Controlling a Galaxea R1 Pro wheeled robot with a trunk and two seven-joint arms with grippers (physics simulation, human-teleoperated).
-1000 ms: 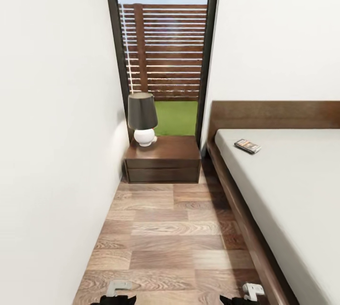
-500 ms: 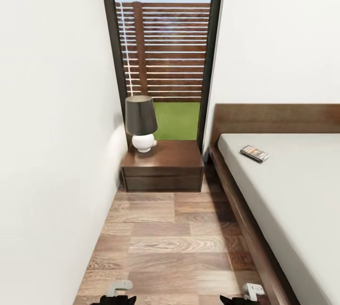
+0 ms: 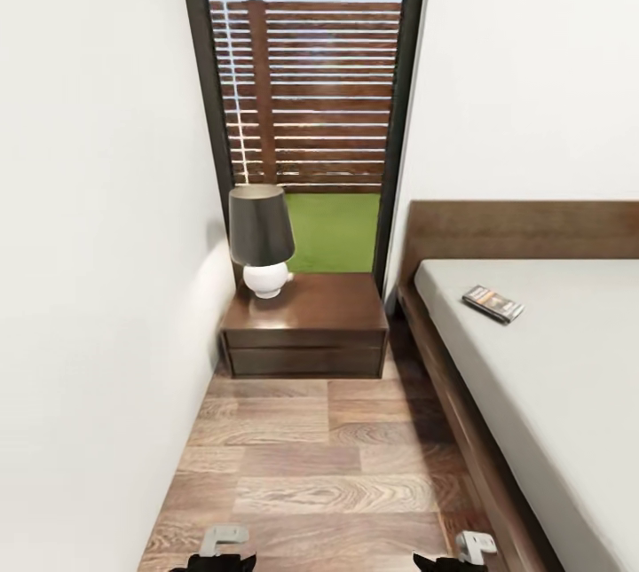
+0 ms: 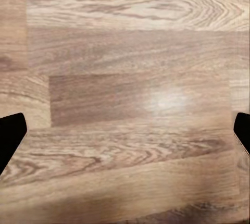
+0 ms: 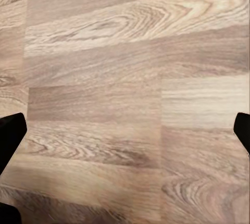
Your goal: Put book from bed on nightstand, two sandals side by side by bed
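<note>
The small thin paperback book (image 3: pixel 493 303) with a white and orange cover lies flat on the pale grey-white mattress of the dark brown wooden bed (image 3: pixel 568 395), near the headboard. The low dark brown wooden nightstand (image 3: pixel 306 325) stands beside the bed under the tall black-framed window (image 3: pixel 306 102), carrying a dark-shaded lamp (image 3: pixel 261 239). Both wrist views show the left gripper (image 4: pixel 125 133) and right gripper (image 5: pixel 125 133) spread wide and empty above the light brown wood-plank floor (image 3: pixel 328 466).

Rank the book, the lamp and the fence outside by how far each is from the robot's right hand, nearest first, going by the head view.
1. The book, on the bed, ahead of the right hand and slightly to the right.
2. The lamp, on the nightstand, ahead and to the left.
3. The fence, outside the window, farthest.
</note>
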